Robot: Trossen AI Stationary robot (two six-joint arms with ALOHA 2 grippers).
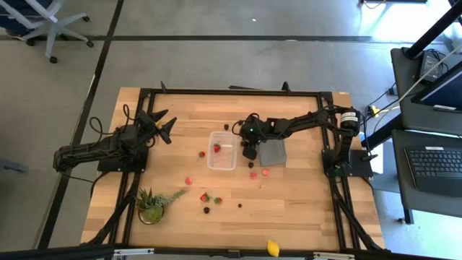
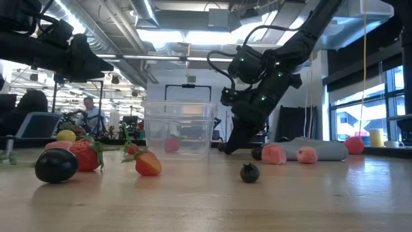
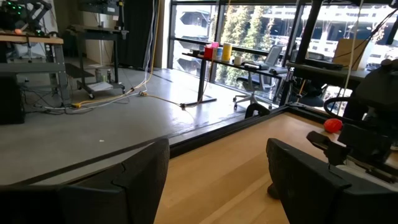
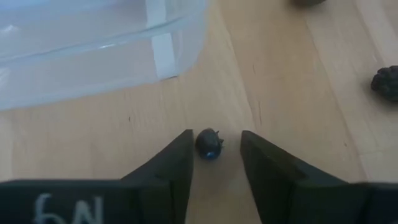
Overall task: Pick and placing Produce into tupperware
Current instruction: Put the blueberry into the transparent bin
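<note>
A small dark berry (image 4: 209, 144) sits on the table between the right gripper's (image 4: 214, 149) open fingers, not held yet, ready for pinching. The clear tub (image 1: 222, 150) waits just left. The left gripper (image 1: 160, 124) rests far left, open and empty.

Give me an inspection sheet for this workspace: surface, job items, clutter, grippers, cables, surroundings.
Surface: light wooden table top in a black frame.
Job's things: clear tupperware mid-table, one red strawberry inside; other produce loose on the wood, including a lemon at the near edge and a dark berry.
Clutter: green potted plant; flat grey square piece right of the tub.
Grippers: right gripper low beside the tub, fingers open on either side of the dark berry, not closed on it; left gripper open, off to the left, holding nothing.
Cables: looms along both arms; cords on the floor at right.
Surroundings: office chair, desk with keyboard; a person far behind in the low view.
</note>
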